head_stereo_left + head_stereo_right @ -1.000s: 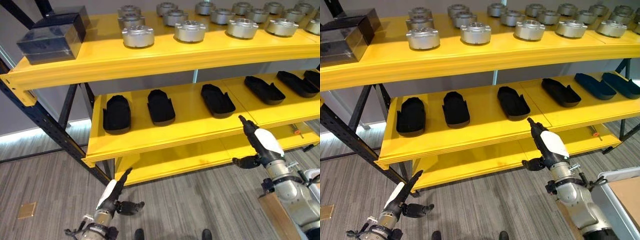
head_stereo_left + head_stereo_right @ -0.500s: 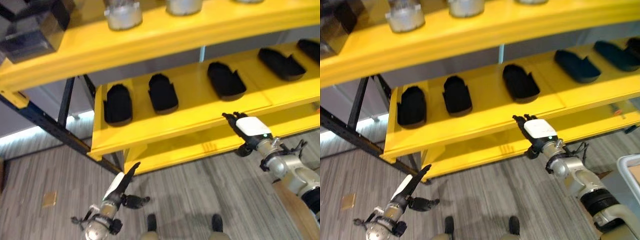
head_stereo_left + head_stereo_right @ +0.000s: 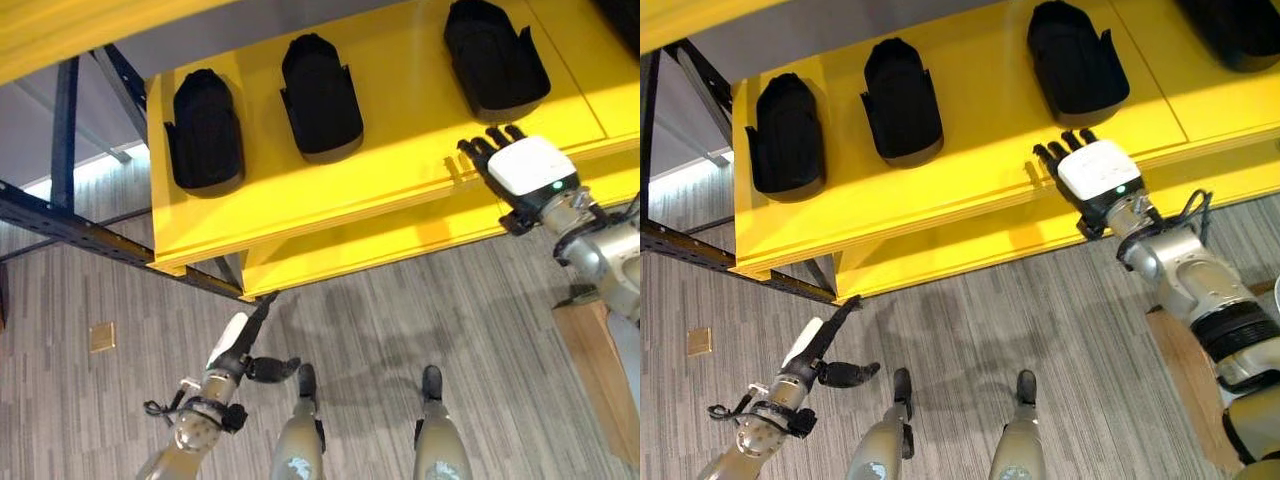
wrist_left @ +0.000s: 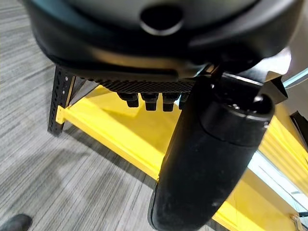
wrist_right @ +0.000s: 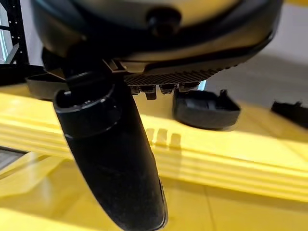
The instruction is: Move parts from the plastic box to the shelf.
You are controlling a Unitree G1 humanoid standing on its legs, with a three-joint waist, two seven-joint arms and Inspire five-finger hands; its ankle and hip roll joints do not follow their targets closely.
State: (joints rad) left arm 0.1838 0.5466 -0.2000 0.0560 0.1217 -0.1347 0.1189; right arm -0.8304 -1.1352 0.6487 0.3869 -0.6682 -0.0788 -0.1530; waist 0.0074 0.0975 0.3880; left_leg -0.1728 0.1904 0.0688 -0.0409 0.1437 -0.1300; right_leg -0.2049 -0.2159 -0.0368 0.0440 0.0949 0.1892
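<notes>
Yellow shelf (image 3: 330, 215) carrying a row of black parts (image 3: 320, 97), with the right hand (image 3: 515, 165) raised at the shelf's front edge, fingers straight and empty, and the left hand (image 3: 238, 345) low above the floor, likewise extended and empty.

Several black parts (image 3: 790, 135) (image 3: 901, 100) (image 3: 1076, 62) occupy the back of the yellow shelf (image 3: 940, 200), leaving bare strips between them and a free front edge beside the right hand (image 3: 1092, 172).
</notes>
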